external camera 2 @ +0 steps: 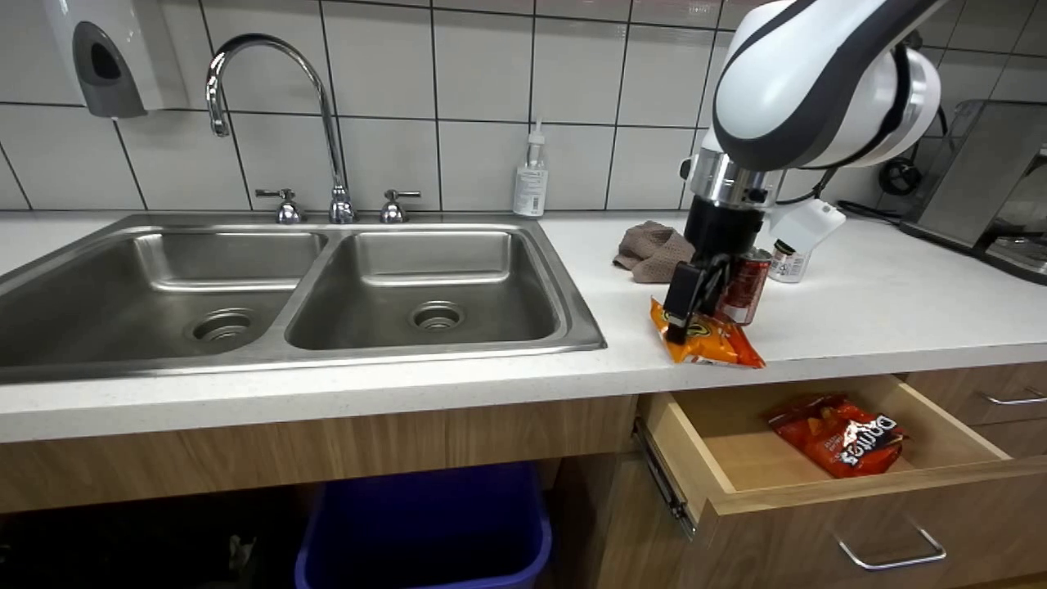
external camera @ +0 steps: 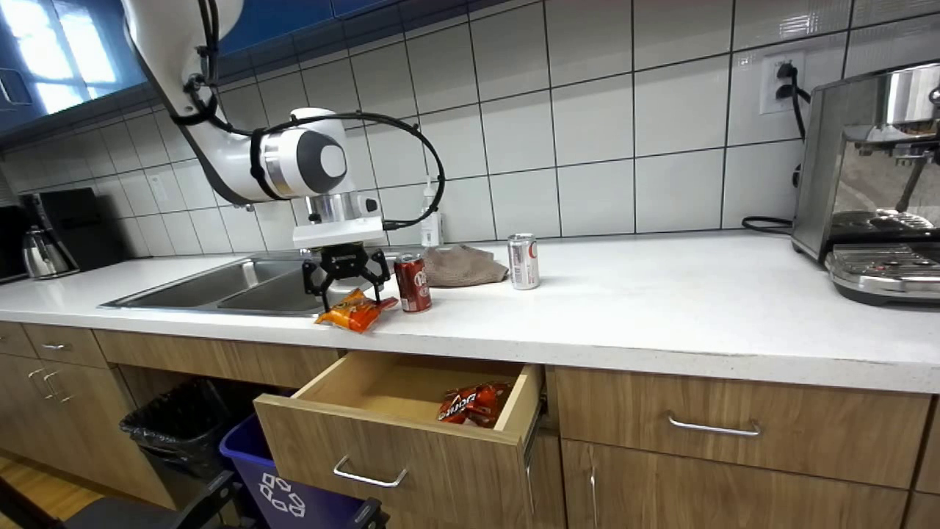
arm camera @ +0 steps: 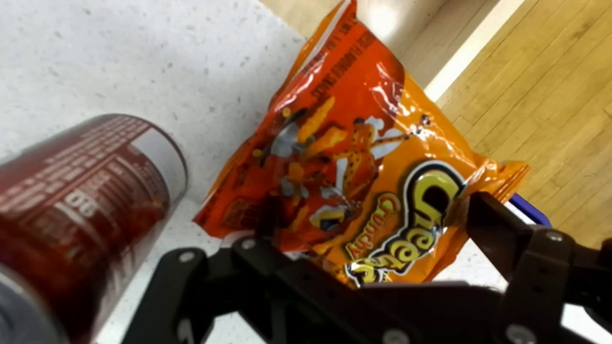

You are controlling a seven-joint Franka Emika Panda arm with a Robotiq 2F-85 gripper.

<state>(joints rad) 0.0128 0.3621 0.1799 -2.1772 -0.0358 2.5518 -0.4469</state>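
Between the fingers (arm camera: 492, 222): the orange Cheetos bag (arm camera: 363, 153), aslant by the front edge of the worktop (external camera: 661, 301);
Fingers: spread well apart, straddling the bag; whether they press on it does not show;
Cheetos bag: the step in hand looks like settling a grip on it; the next move calls for bringing the fingers evenly together, clear of the red can (external camera: 413, 283);
Red can: upright, just beside the fingers;
Drawer (external camera: 448, 470): pulled out below the fingers, holding a Doritos bag (external camera 2: 834, 438);
Hidden parts: the bag's underside; one finger goes dark and blurred in the wrist view, which also crops the red can; beyond the fingers in an exterior view, the silver can (external camera 2: 789, 266) is partly covered.
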